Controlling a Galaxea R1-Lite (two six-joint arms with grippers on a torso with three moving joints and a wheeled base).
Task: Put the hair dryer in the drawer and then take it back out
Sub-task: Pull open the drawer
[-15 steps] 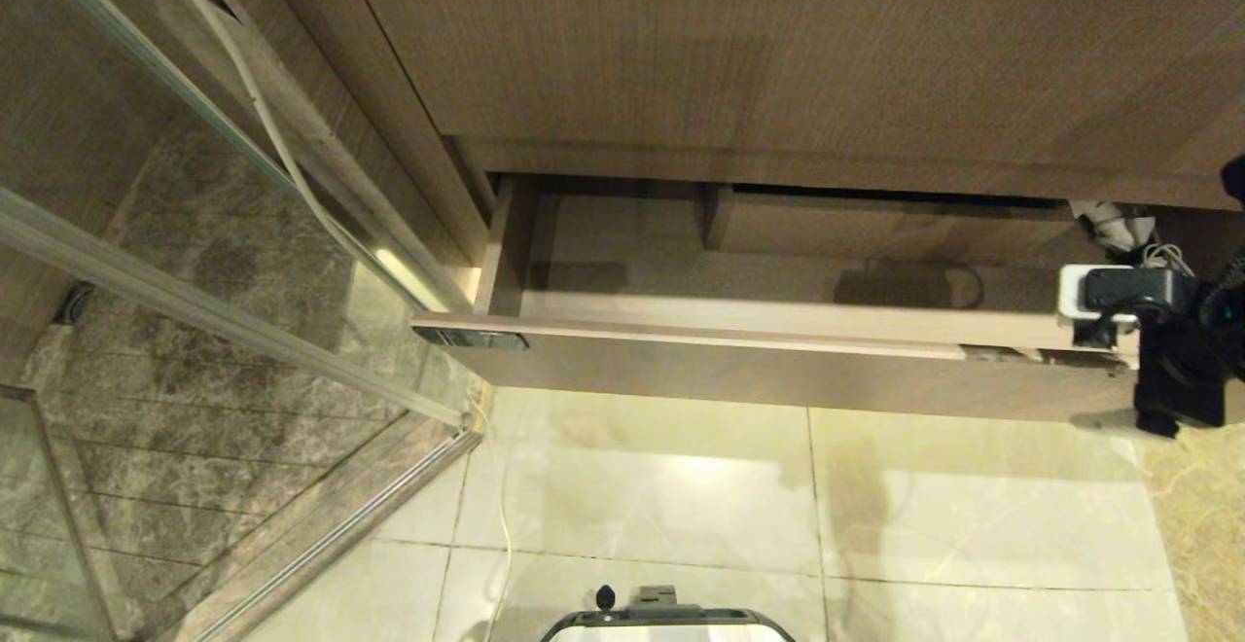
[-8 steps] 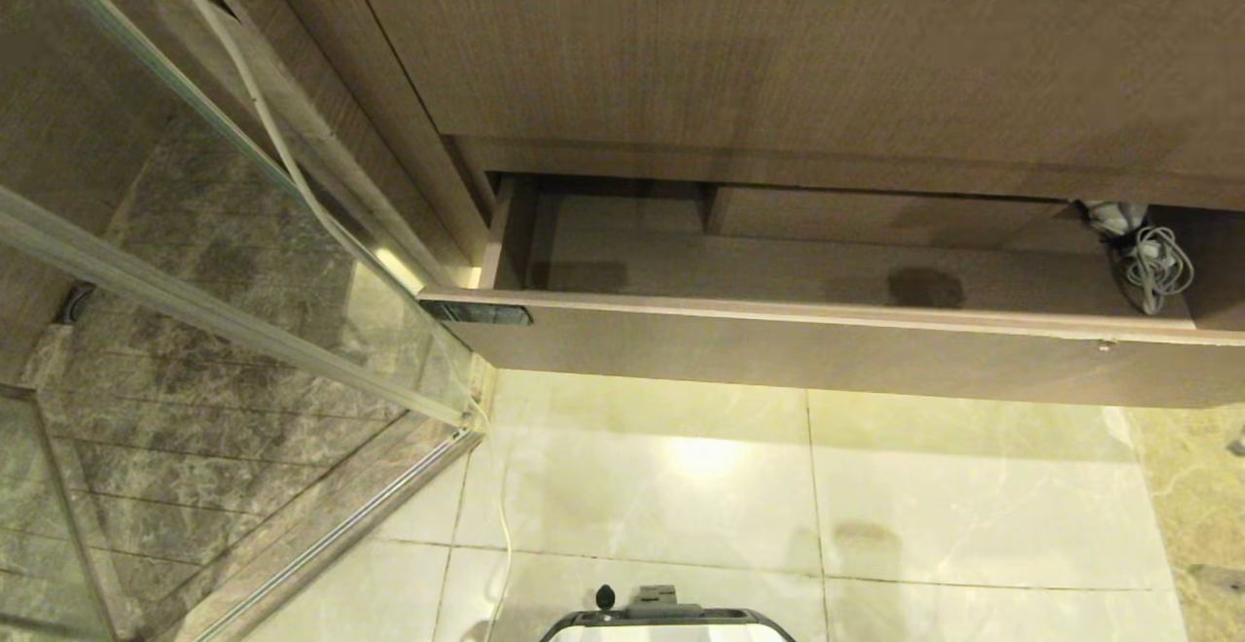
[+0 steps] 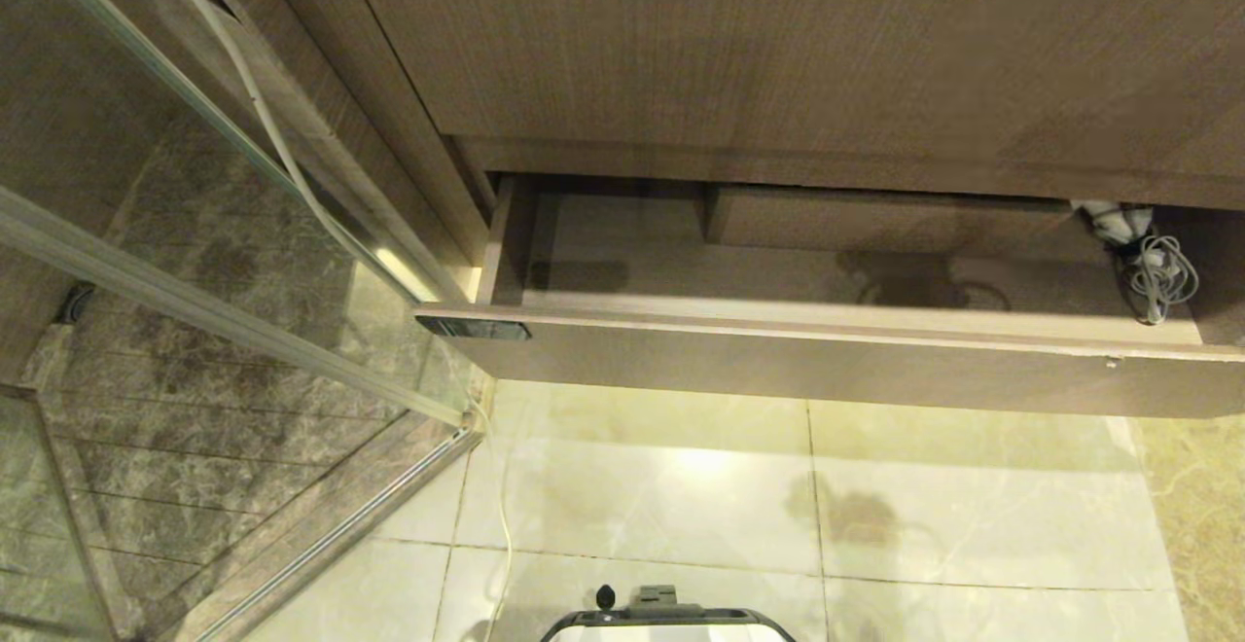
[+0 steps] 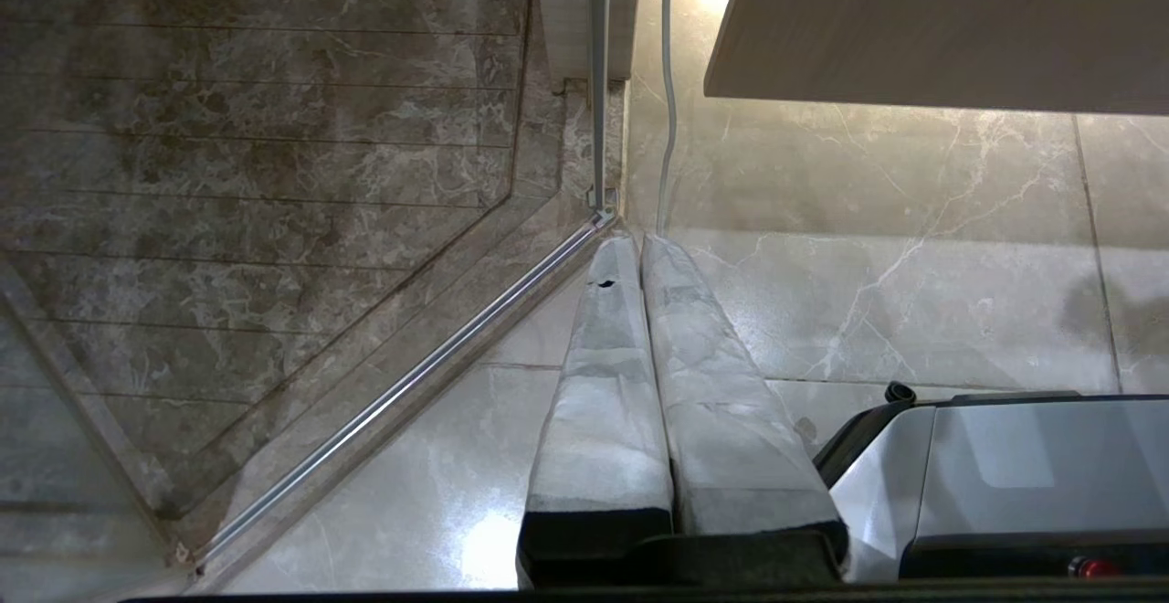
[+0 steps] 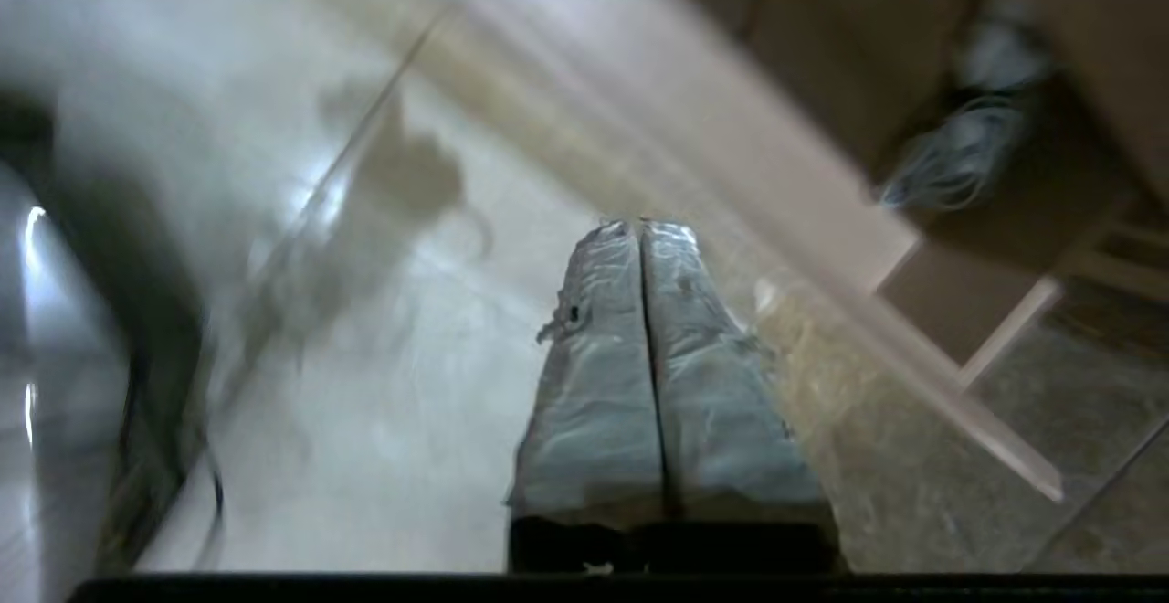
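Note:
The drawer (image 3: 778,326) stands pulled out under the wood-grain cabinet, with a black label plate (image 3: 474,328) at its front left corner. At its far right end lies the white hair dryer (image 3: 1117,222), its bundled cord (image 3: 1159,277) just in front of it. The right wrist view shows that cord (image 5: 959,160) blurred inside the drawer's end. My right gripper (image 5: 639,224) is shut and empty, over the floor below the drawer's front edge (image 5: 731,155), outside the head view. My left gripper (image 4: 630,239) hangs shut and empty above the floor tiles.
A glass shower door (image 3: 195,263) with a metal floor rail (image 4: 411,384) closes off the left side. A white cable (image 3: 263,107) runs down beside it to the floor. My base (image 3: 666,623) sits on pale tiles before the drawer. A tall plain panel (image 3: 778,39) rises above the drawer.
My right gripper was at the drawer's right front edge a second ago. It has drawn back out of the head view and shut, leaving the hair dryer and cord uncovered in the drawer.

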